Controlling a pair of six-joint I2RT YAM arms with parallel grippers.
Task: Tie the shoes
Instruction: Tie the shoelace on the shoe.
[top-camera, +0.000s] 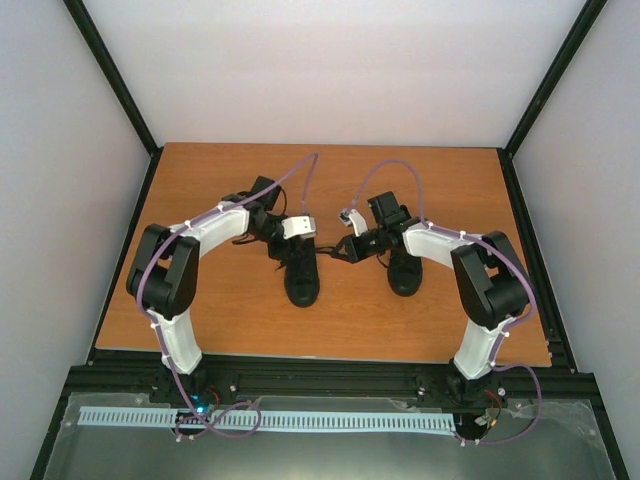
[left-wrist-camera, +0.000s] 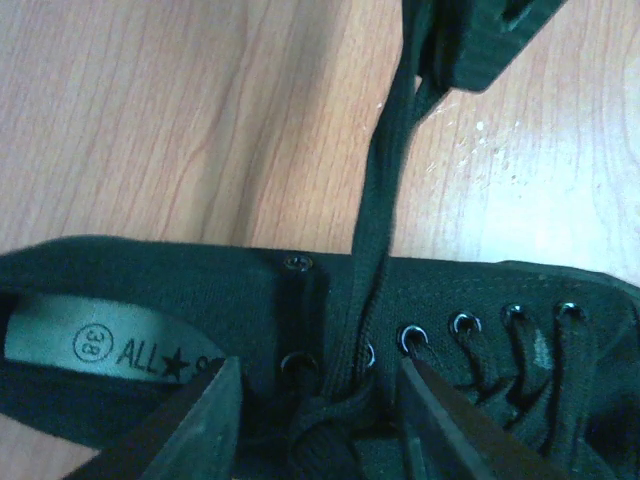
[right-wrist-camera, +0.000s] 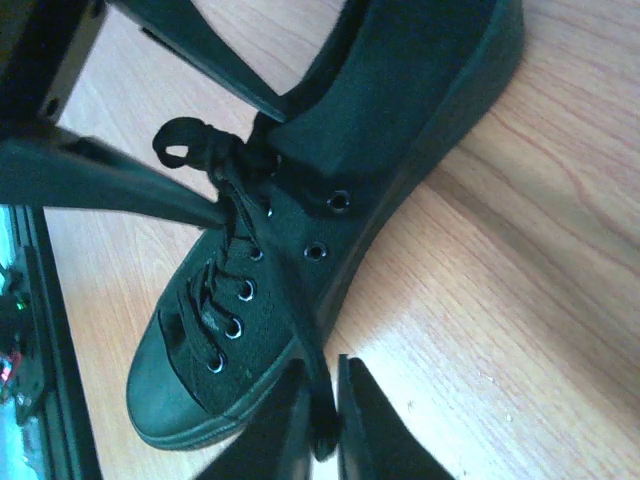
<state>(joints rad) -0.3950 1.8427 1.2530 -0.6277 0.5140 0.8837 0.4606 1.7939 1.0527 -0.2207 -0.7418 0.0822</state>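
Right gripper (right-wrist-camera: 320, 418), pressed together on a lace (left-wrist-camera: 375, 220), holds it taut toward the desk's (top-camera: 200, 190) right edge, seemingly to cinch the crossing, which the left gripper (left-wrist-camera: 320, 420) straddles with fingers spread, while the shoe (top-camera: 301, 280), mid-desk, lies far-to-near, toe toward the near edge.

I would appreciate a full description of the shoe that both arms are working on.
The shoe is an all-black low-top canvas sneaker with a rubber toe cap and metal eyelets, standing upright on the table, toe toward its near edge. Its insole label shows 38. One lace runs sideways to the right pincer, shut on it; the open left pincer straddles the top eyelets.
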